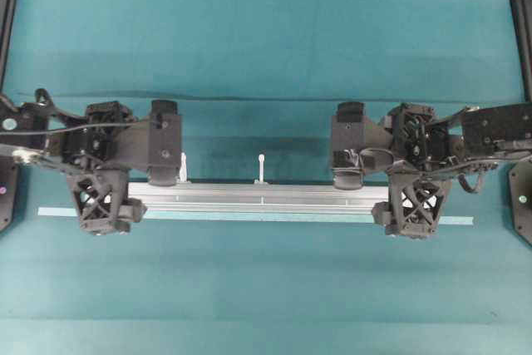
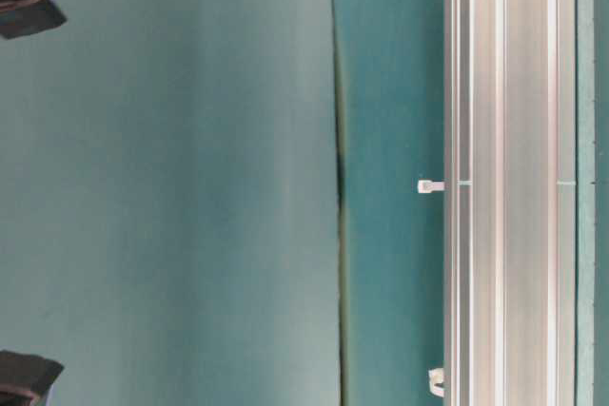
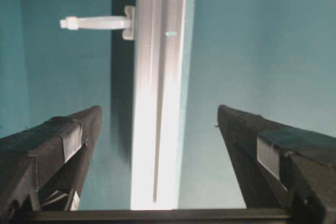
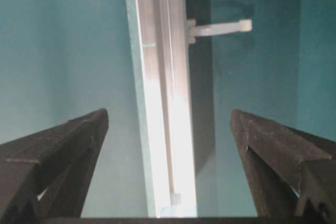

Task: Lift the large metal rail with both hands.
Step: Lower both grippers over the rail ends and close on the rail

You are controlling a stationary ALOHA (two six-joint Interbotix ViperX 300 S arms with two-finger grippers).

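Silver-grey aluminium, grooved along its length, the large metal rail (image 1: 258,197) lies flat on the teal table (image 1: 266,47), running left to right across the middle of the overhead view, nearer the front edge than the back. Small white pegs (image 1: 261,169) stand off its far edge; two show plainly from above, and any third I cannot make out. A thin pale-teal strip (image 1: 58,212) lies along the rail's near side and sticks out past it at both ends. The left gripper (image 3: 157,129) hangs over the rail near its left end and the right gripper (image 4: 168,129) over it near its right end. In each wrist view the fingers are spread wide, one on either side of the rail with bare cloth visible between finger and metal, so neither grips it. Whether the fingertips are level with the rail or above it the pictures do not settle. In my judgement the lift has not begun: the rail rests on the table with both grippers straddling it, lined up for a grasp. What is left appears to be nearly the whole task: closing both pairs of fingers on the rail, then raising the two ends together so it stays level.
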